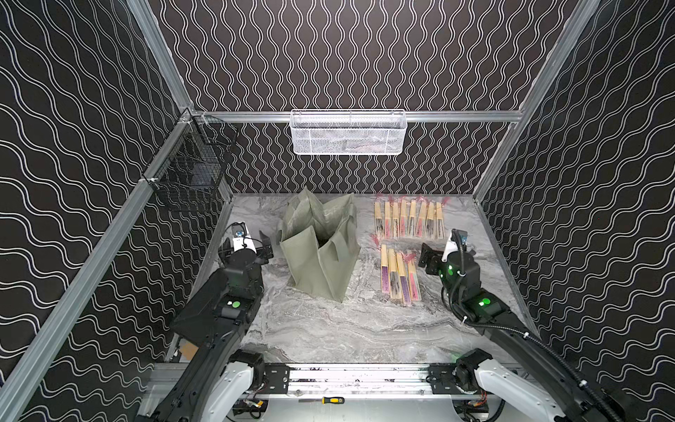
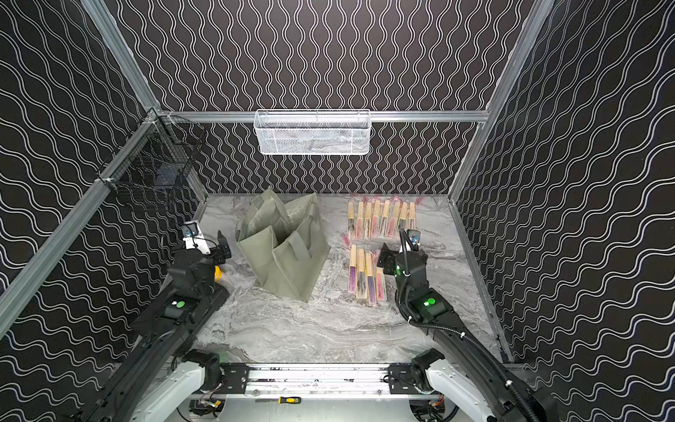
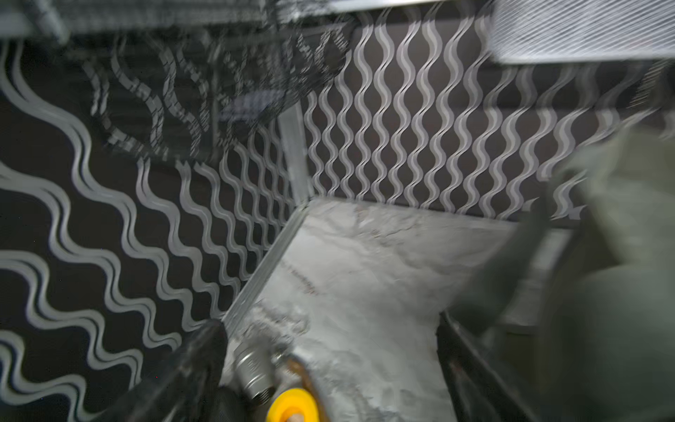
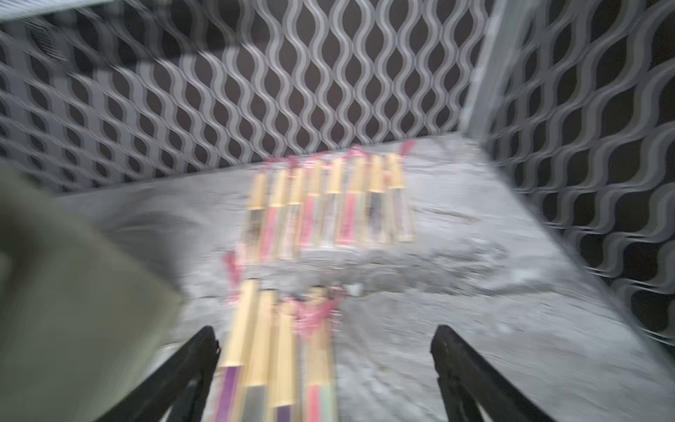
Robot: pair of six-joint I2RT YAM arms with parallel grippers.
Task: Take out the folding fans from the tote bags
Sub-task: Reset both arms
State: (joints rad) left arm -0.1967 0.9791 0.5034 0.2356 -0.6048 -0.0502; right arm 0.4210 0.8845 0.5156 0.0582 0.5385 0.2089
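The left gripper [image 1: 266, 245] and right gripper [image 1: 425, 255] flank the grey-green tote bag [image 1: 317, 263], which stands open mid-bench; their fingers are spread and empty. The folding fans [image 1: 409, 221] lie in two rows beside the bag on the right gripper's side (whether any remain inside, its dark mouth does not show). A check looks due: one gripper pinning the rim, its partner dipping straight in, clear of the straps [image 1: 338, 251]. The bench [image 1: 328, 329] is grey marble-patterned, walled in wavy black, with a white mesh basket [image 1: 347, 133] and black wire basket [image 1: 190, 171] mounted above.
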